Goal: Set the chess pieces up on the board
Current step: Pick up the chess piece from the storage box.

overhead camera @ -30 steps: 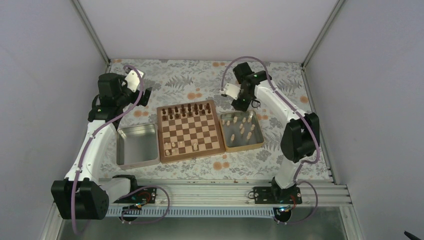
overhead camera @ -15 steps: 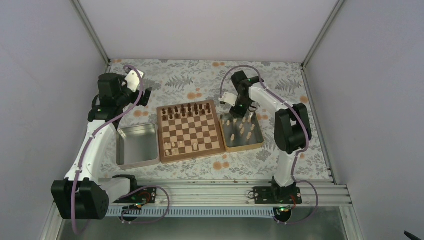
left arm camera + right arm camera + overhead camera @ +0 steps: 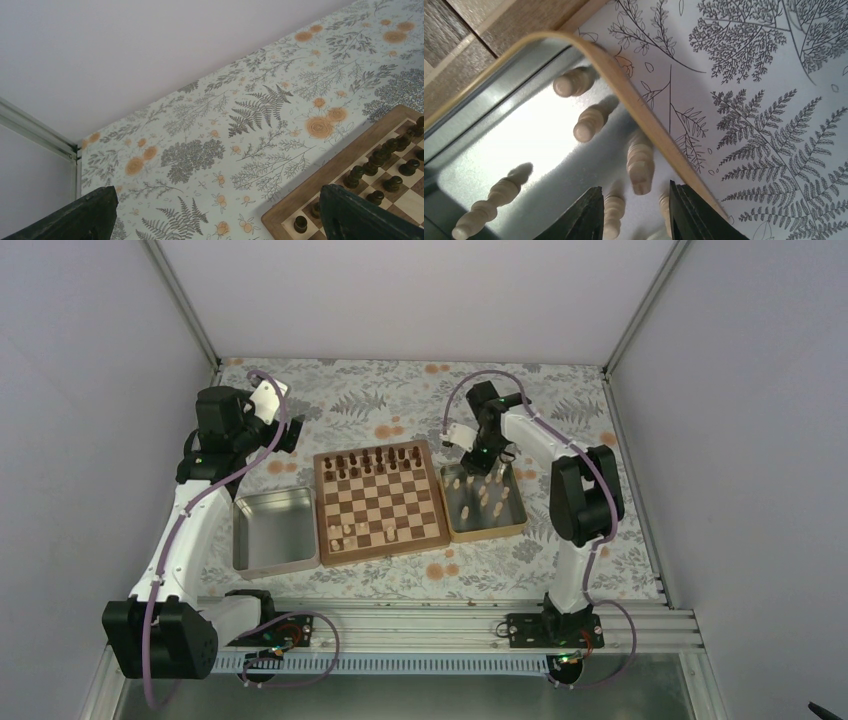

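walls [image 3: 400, 290]: plain pale grey, left, right, far
tablecloth [image 3: 380, 400]: fern and orange-flower print
near rail [image 3: 420, 620]: aluminium

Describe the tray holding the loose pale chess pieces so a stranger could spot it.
Find the chessboard mid-table. The tray lies right of it, under the right hand. Unlike the metal tray on the board's left, it has a light wooden rim and holds pale pieces.

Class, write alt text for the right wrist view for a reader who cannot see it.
The right gripper, jaws apart, hovers over pale chess pieces lying in a wood-rimmed metal tray. Fern-patterned tablecloth fills the right; a corner of the board shows top left.
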`<state>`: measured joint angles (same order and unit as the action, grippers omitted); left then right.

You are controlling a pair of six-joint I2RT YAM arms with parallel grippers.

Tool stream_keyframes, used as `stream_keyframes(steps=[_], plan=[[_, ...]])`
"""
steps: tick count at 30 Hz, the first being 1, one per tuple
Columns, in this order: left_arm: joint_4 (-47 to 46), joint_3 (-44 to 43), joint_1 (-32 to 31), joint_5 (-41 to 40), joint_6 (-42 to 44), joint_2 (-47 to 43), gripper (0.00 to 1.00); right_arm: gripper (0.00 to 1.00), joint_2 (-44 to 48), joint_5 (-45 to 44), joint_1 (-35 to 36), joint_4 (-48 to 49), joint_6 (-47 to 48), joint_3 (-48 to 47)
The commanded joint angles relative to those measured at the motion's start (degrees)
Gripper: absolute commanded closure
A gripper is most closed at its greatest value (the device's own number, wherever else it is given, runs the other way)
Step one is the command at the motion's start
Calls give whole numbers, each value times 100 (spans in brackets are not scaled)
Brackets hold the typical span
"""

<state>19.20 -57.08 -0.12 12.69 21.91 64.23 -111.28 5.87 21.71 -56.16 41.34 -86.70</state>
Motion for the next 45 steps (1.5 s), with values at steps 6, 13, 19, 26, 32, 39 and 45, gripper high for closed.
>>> stream_keyframes(steps=[6, 13, 19, 26, 32, 39, 45], plan=[[35, -40, 29, 120, 68, -40, 0, 64, -119, 129, -88, 40, 113, 351], [40, -39, 30, 120, 59, -42, 0, 64, -82, 154, -86, 184, 94, 341], [44, -31, 33, 111, 63, -56, 0, 75, -230, 171, -88, 163, 91, 264], [39, -32, 30, 119, 59, -27, 0, 88, -124, 203, -88, 193, 85, 274], [40, -31, 30, 111, 59, -46, 0, 90, -66, 216, -88, 188, 50, 236], [42, -27, 34, 120, 59, -59, 0, 76, -108, 288, -88, 248, 56, 237], [55, -31, 30, 142, 68, -47, 0, 80, -201, 335, -71, 260, 23, 184]])
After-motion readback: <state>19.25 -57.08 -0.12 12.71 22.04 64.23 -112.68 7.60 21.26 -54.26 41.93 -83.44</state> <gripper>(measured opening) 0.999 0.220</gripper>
